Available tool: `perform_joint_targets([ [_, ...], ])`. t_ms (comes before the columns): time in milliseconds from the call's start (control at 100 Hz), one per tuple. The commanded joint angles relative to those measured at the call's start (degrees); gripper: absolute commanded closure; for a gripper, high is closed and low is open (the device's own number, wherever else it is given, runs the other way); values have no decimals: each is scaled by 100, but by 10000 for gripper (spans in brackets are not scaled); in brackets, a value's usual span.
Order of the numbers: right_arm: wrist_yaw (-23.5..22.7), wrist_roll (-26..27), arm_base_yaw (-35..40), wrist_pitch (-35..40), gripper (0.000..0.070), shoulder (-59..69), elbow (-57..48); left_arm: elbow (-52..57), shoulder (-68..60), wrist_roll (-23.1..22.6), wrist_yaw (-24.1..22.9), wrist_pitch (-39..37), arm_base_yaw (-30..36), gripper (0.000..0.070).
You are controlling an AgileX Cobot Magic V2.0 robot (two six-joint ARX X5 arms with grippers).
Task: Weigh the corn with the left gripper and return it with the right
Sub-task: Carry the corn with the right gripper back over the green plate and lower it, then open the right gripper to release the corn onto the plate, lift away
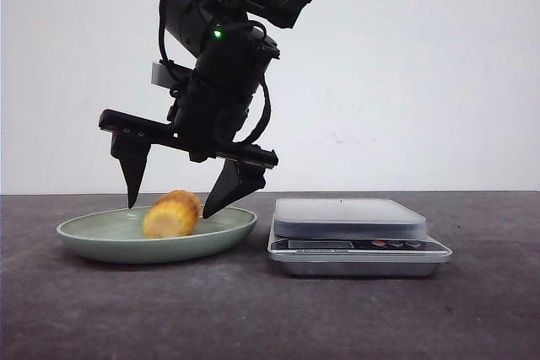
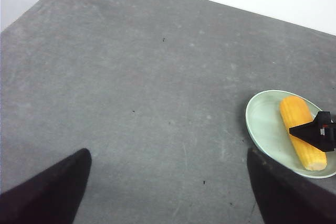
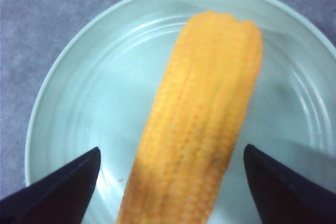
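**Front view: open right gripper straddles the corn on the plate**

Front view shows a black arm reaching down from above to a pale green plate [image 1: 84, 238] on the left of a dark grey table [image 1: 253, 318]. The wrist views identify it as the right gripper [image 1: 169, 209]. Its close-up camera looks straight down on the cob, while the left arm's camera sees the plate from well apart.

The corn [image 1: 171, 214] lies on its side in the plate, its cut end facing the near side. The right jaws stand wide apart, one pointed fingertip on each side of the cob. Neither appears to press on it, though I cannot be sure whether one tip brushes it.

A silver kitchen scale [image 1: 350, 217] sits just right of the plate, with nothing on its platform.

The left gripper [image 2: 165, 198] is out of the front view. In its own camera its jaws are apart and hold nothing, over bare table.

With the cob on the plate, the scale unloaded and the right arm over it, this looks like the end of the return step. If so, the next move calls for lifting the open fingers straight up, so that no tip catches and rolls the cob.
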State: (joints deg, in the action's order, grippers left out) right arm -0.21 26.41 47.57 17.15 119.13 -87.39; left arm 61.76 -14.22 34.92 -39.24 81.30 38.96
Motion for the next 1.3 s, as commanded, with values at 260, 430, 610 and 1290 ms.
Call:
perform_joint_targets([
  [260, -319, -793, -350, 710, 137, -1412, -162, 74, 4, -105, -17, -4, 33, 143],
  [430, -321, -1401, -885, 1554, 155, -2599, -162, 74, 4, -111, -15, -9, 33, 143],
  [610, -321, -2015, -1635, 2861, 171, -3832, -160, 74, 4, -120, -15, -35, 33, 144],
  [1290, 382, -1943, -2411, 4666, 181, -8703, 1021, -339, 4, -428, 55, -1189, 50, 154],
])
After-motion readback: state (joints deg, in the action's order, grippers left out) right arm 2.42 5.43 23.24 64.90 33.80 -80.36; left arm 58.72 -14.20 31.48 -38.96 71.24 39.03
